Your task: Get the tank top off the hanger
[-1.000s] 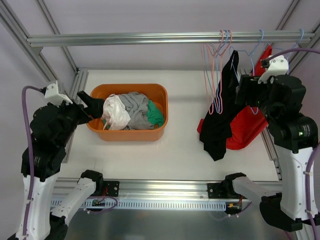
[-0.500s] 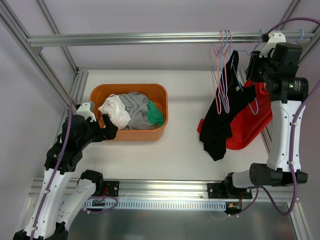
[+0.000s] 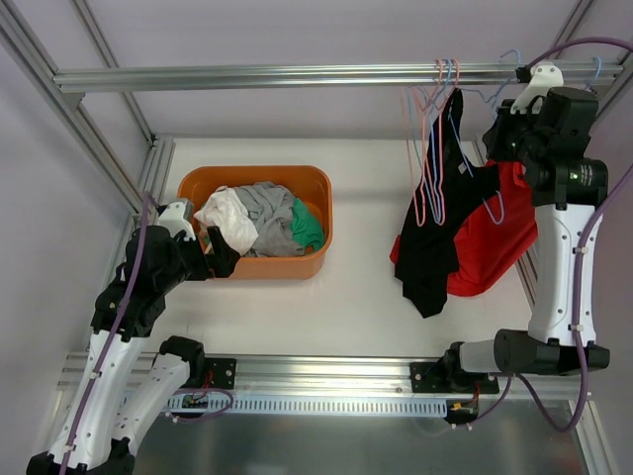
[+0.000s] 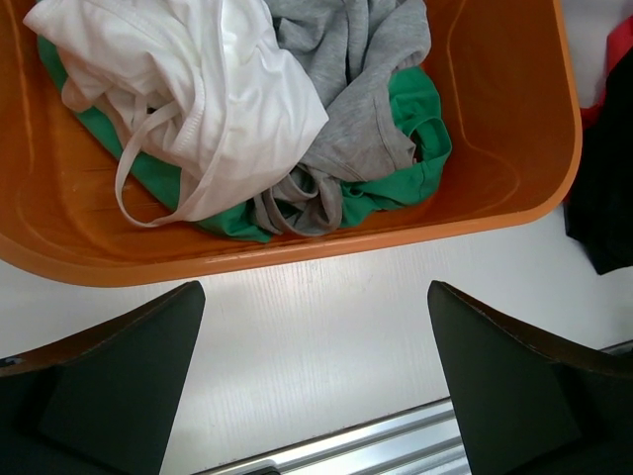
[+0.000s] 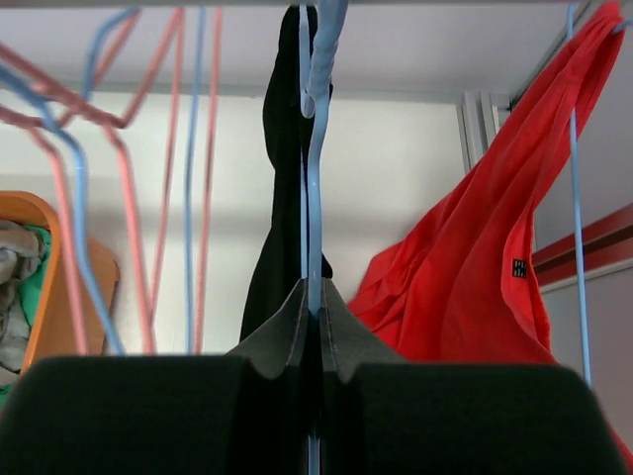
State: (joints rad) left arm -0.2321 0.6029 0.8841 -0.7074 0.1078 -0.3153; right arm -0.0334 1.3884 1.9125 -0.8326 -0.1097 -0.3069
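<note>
A black tank top (image 3: pixel 432 233) (image 5: pixel 280 257) hangs from a light blue hanger (image 3: pixel 467 148) (image 5: pixel 314 188) on the overhead rail (image 3: pixel 297 75), its hem trailing onto the table. My right gripper (image 3: pixel 502 127) (image 5: pixel 315 295) is up by the rail, shut on that hanger's thin wire just below the hook. A red tank top (image 3: pixel 495 247) (image 5: pixel 475 267) hangs right behind it on another blue hanger. Down at the left, my left gripper (image 3: pixel 220 259) (image 4: pixel 316 297) stands open over bare table just in front of the orange basket (image 3: pixel 252 269), holding nothing.
The orange basket (image 4: pixel 534 188) holds white, grey and green clothes. Several empty pink and blue hangers (image 3: pixel 427 148) (image 5: pixel 148 198) hang on the rail left of the black top. Metal frame posts stand at both sides of the white table.
My right arm moved closer to the rail and its gripper closed on the blue hanger, which swung slightly left. My left arm came down lower, to just in front of the basket.
</note>
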